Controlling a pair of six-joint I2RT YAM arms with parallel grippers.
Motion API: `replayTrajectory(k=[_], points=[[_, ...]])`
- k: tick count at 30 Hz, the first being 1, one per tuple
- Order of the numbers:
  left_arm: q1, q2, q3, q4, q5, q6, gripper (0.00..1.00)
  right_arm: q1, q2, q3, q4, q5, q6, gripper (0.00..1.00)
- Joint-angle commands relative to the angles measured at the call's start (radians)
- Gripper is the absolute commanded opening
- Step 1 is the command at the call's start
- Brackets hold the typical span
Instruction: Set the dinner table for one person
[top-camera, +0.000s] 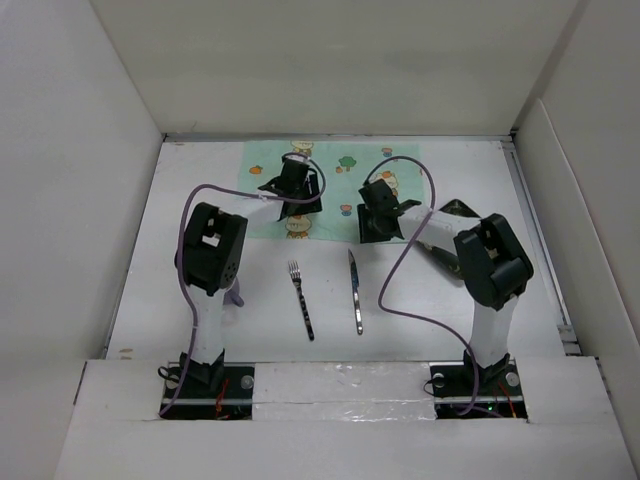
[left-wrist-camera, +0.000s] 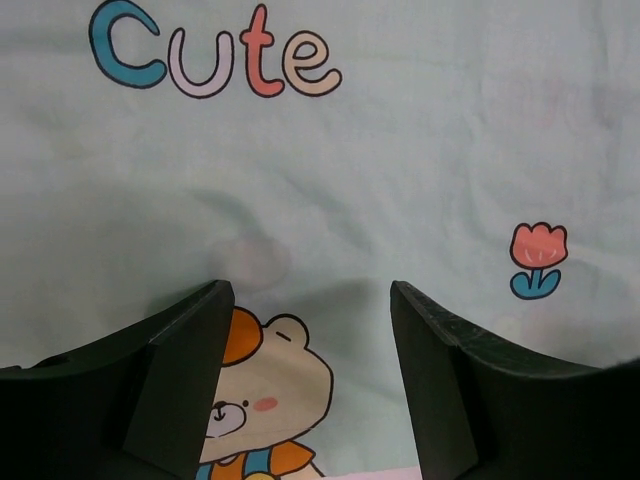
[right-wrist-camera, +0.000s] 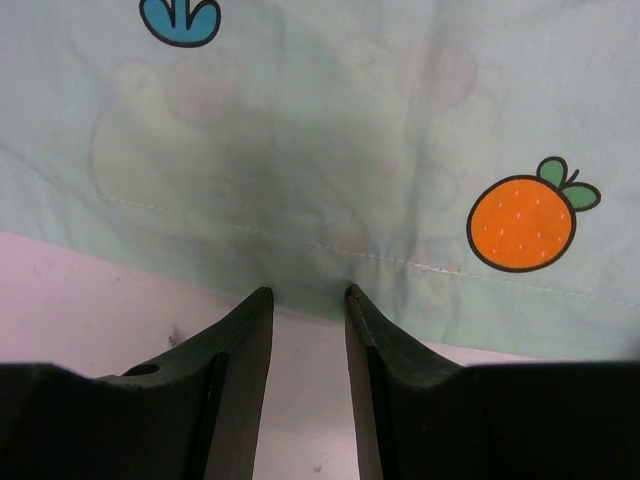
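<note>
The white dinner table (top-camera: 260, 300) carries a mint-green cartoon placemat (top-camera: 335, 175) at the far middle. A fork (top-camera: 301, 298) and a knife (top-camera: 355, 292) lie side by side in front of it, handles toward me. My left gripper (top-camera: 295, 195) is open and empty just above the placemat (left-wrist-camera: 400, 150), over a bear print (left-wrist-camera: 270, 385); in its own view the gripper (left-wrist-camera: 310, 290) shows nothing between the jaws. My right gripper (top-camera: 378, 218) is narrowly open, and in its wrist view (right-wrist-camera: 308, 292) its tips rest at the placemat's (right-wrist-camera: 350, 130) near hem on the bare table (right-wrist-camera: 100, 290).
A dark object (top-camera: 457, 208) lies partly hidden behind the right arm. A small lilac thing (top-camera: 235, 295) sits by the left arm. White walls border the table on the left, right and far sides. Purple cables loop off both arms.
</note>
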Motion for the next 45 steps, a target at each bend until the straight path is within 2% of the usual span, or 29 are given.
replayTrajectory(k=[1,7,11,14,18,19,21,22,23,24,25,27,28,30,31,32,33,34,35,36,37,39,40,43,45], points=[[0.008,-0.052,-0.102,-0.076,-0.033,-0.034,0.61,0.017,-0.010,-0.032,-0.072,0.016,0.025,0.40],[0.008,-0.136,-0.223,-0.004,-0.037,-0.077,0.59,0.026,-0.102,-0.069,-0.052,0.059,0.032,0.39],[0.008,-0.196,-0.279,0.034,-0.039,-0.100,0.60,-0.012,-0.134,-0.064,-0.043,0.044,0.014,0.40],[0.008,-0.260,-0.277,0.025,-0.086,-0.106,0.64,-0.021,-0.192,-0.087,-0.001,-0.003,0.002,0.43],[0.008,-0.424,-0.251,0.028,-0.079,-0.116,0.66,-0.057,-0.353,-0.159,0.092,-0.085,0.038,0.44],[0.008,-0.459,-0.248,0.036,-0.054,-0.117,0.67,-0.057,-0.448,-0.208,0.115,-0.080,0.055,0.44],[-0.021,-0.568,-0.240,0.054,-0.037,-0.117,0.66,-0.107,-0.559,-0.274,0.200,-0.059,0.109,0.35],[-0.038,-0.607,-0.239,0.058,-0.036,-0.111,0.62,-0.135,-0.675,-0.305,0.224,-0.060,0.130,0.15],[-0.055,-0.645,-0.242,0.061,-0.031,-0.096,0.52,-0.196,-0.730,-0.370,0.255,-0.054,0.149,0.00],[-0.085,-0.723,-0.248,0.071,-0.022,-0.093,0.42,-0.228,-0.786,-0.400,0.263,-0.040,0.189,0.00],[-0.098,-0.769,-0.259,0.078,0.022,-0.091,0.17,-0.260,-0.838,-0.429,0.270,-0.027,0.209,0.00],[-0.107,-0.919,-0.350,0.134,0.097,-0.123,0.03,-0.360,-0.970,-0.507,0.254,0.012,0.262,0.00],[-0.107,-0.975,-0.390,0.160,0.175,-0.143,0.00,-0.391,-1.004,-0.530,0.240,0.032,0.281,0.00],[-0.107,-1.125,-0.507,0.203,0.237,-0.177,0.01,-0.489,-1.079,-0.596,0.201,0.092,0.313,0.00],[-0.107,-1.217,-0.548,0.173,0.293,-0.183,0.07,-0.570,-1.103,-0.639,0.191,0.090,0.327,0.00],[-0.107,-1.218,-0.569,0.164,0.294,-0.183,0.11,-0.571,-1.104,-0.639,0.189,0.077,0.327,0.00],[-0.107,-1.297,-0.578,0.142,0.311,-0.166,0.16,-0.615,-1.105,-0.682,0.188,0.060,0.333,0.00],[-0.107,-1.338,-0.581,0.115,0.326,-0.152,0.23,-0.706,-1.101,-0.704,0.195,0.043,0.336,0.00],[-0.107,-1.369,-0.566,0.038,0.331,-0.137,0.25,-0.754,-1.090,-0.725,0.218,-0.011,0.339,0.01],[-0.107,-1.430,-0.560,0.016,0.334,-0.122,0.29,-0.806,-1.060,-0.745,0.229,-0.048,0.339,0.07],[-0.107,-1.457,-0.555,-0.022,0.337,-0.088,0.37,-0.909,-1.035,-0.779,0.247,-0.087,0.336,0.24],[-0.107,-1.521,-0.537,-0.105,0.320,-0.050,0.43,-1.001,-0.989,-0.800,0.289,-0.218,0.316,0.43],[-0.107,-1.543,-0.533,-0.125,0.293,-0.022,0.46,-1.038,-0.945,-0.819,0.309,-0.249,0.309,0.59],[-0.107,-1.604,-0.559,-0.134,0.268,0.004,0.49,-1.121,-0.851,-0.837,0.382,-0.356,0.284,0.70],[-0.107,-1.639,-0.592,-0.117,0.262,0.015,0.50,-1.140,-0.805,-0.831,0.416,-0.440,0.282,0.71]])
